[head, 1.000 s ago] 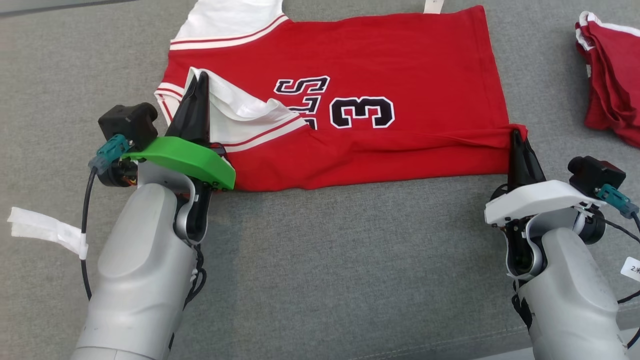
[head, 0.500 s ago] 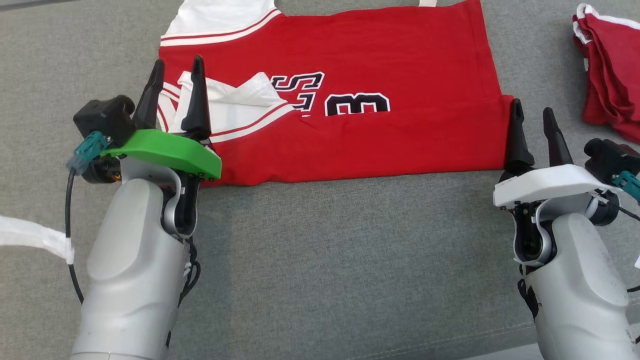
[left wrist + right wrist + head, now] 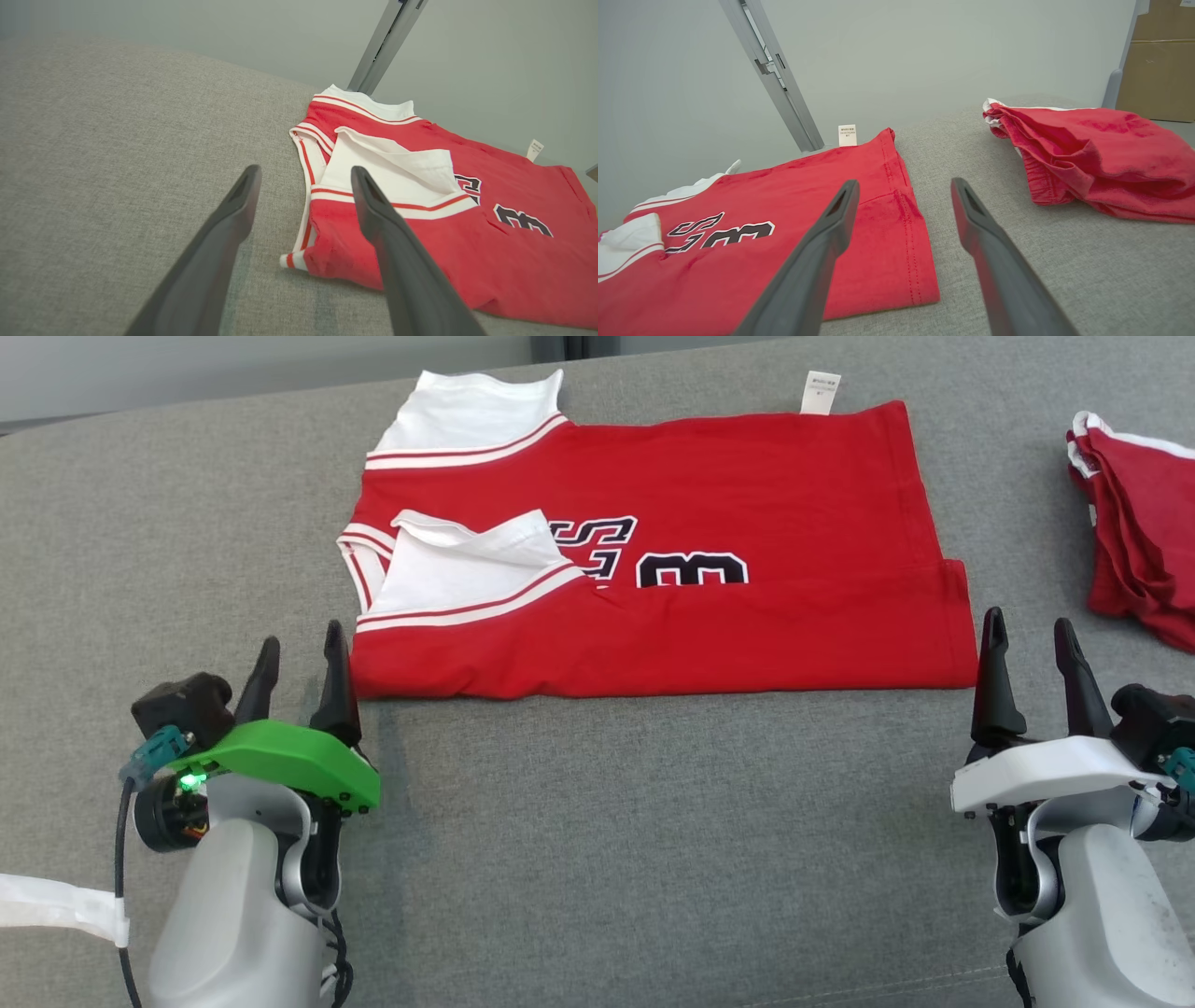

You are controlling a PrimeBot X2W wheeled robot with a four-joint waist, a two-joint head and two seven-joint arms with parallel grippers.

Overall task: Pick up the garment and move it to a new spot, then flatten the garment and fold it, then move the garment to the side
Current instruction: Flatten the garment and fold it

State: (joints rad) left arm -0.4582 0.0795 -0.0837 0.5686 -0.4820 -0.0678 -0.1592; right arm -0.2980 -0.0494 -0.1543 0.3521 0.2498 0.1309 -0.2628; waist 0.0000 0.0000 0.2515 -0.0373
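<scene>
- Left gripper: fingers spread, empty, pointing to 12 o'clock.
- Red cotton jersey with white sleeves: flat on the grey fabric surface, long axis from 9 to 3 o'clock, neck toward 9.
- Right gripper: fingers spread, empty, pointing to 12, beside the hem corner.

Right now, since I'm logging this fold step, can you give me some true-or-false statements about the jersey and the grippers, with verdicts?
1. The left gripper is clamped on the jersey. False: it is open and holds nothing.
2. The right gripper is open beside the jersey's near hem corner. True.
3. The jersey's near edge is folded over, hiding the lower part of the number 3. True.
4. The second red garment lies on the robot's left. False: it lies on the robot's right.
</scene>
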